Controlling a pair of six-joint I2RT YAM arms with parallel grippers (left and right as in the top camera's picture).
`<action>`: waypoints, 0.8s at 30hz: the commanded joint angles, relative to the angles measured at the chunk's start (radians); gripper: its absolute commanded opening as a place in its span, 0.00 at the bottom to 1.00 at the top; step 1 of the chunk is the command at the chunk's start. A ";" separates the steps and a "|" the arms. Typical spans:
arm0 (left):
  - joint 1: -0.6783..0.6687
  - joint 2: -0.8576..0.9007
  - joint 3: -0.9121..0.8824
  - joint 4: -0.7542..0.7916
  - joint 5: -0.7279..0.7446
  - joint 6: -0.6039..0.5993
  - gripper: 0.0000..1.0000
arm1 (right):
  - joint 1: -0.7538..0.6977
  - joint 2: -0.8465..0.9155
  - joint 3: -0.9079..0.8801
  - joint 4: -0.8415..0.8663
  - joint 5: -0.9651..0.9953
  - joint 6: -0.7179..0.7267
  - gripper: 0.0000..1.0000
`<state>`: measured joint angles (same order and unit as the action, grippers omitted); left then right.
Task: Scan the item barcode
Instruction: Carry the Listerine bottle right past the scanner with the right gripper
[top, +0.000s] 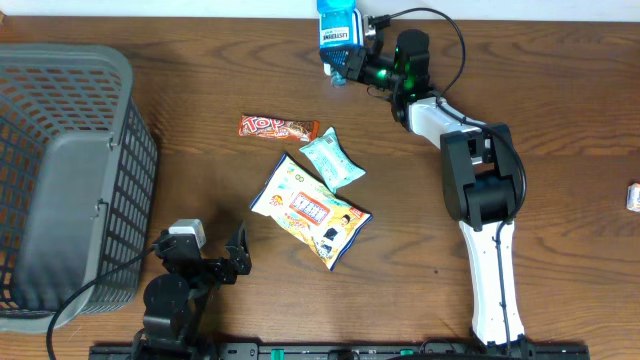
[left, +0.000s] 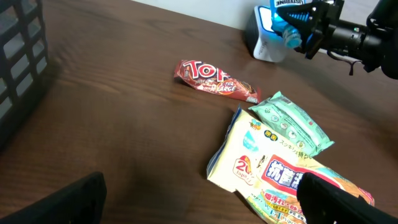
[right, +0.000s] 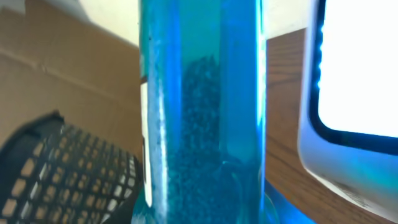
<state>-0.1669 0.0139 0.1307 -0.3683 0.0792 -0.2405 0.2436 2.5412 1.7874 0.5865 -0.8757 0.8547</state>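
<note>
Basket (top: 135, 190) blocks the left, snack bags (top: 310, 212) and a candy bar (top: 277, 127) crowd the middle; open table (top: 200, 170) lies between them.

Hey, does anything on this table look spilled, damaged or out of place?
Nothing looks spilled or damaged. Only oddities: the green packet lies partly on the yellow snack bag, and a small item sits alone far off to the right.

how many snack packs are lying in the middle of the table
3: a red chocolate bar, a small green packet just right of it, and a big yellow bag against that packet. None seems hidden.
</note>
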 joint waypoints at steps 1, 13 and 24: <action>-0.004 -0.002 -0.015 -0.021 -0.005 -0.012 0.98 | -0.002 -0.033 0.042 0.015 -0.125 -0.131 0.01; -0.004 -0.002 -0.015 -0.020 -0.006 -0.012 0.98 | -0.168 -0.359 0.042 -0.563 -0.227 -0.388 0.02; -0.004 -0.002 -0.015 -0.020 -0.006 -0.012 0.98 | -0.431 -0.518 0.037 -1.453 0.647 -0.725 0.01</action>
<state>-0.1669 0.0139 0.1307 -0.3687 0.0792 -0.2405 -0.1123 2.0171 1.8206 -0.8158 -0.5606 0.2249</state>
